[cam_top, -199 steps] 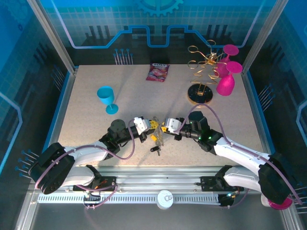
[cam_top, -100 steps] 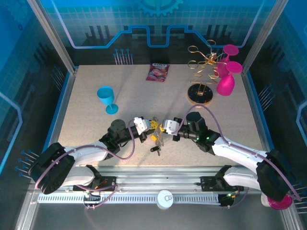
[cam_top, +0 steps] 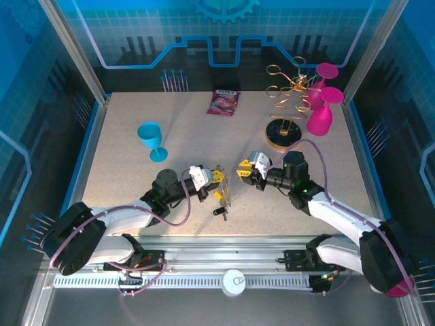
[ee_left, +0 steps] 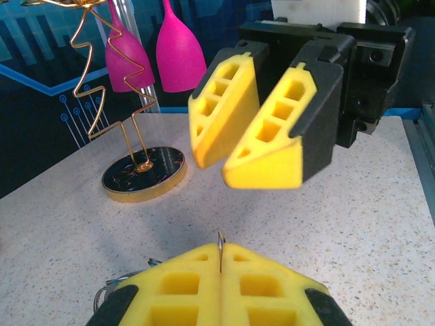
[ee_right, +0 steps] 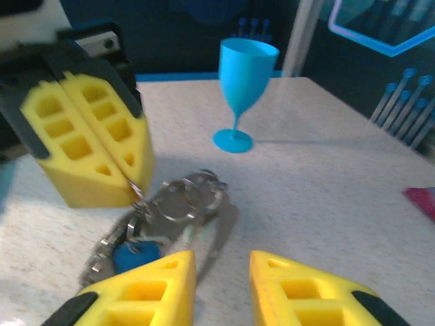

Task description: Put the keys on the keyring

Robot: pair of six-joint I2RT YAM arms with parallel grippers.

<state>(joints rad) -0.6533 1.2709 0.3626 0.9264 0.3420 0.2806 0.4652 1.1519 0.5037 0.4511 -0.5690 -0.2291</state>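
Observation:
My left gripper is shut on the keyring, a thin metal edge of which pokes up between its yellow pads. In the right wrist view the keyring hangs from that gripper as a chain-like loop with silver rings. The keys dangle with it: a blue head shows, and a black one rests on the table. My right gripper stands open a short way to the right of the bundle, with nothing between its fingers. The left wrist view has the right gripper facing it, off the table.
A gold wire rack on a round base stands at the back right, with two pink glasses beside it. A blue goblet is at the left, and a snack packet lies at the back.
My right gripper has let go at the key bundle, opened, and drawn back to the right. The left gripper has stayed put, still shut.

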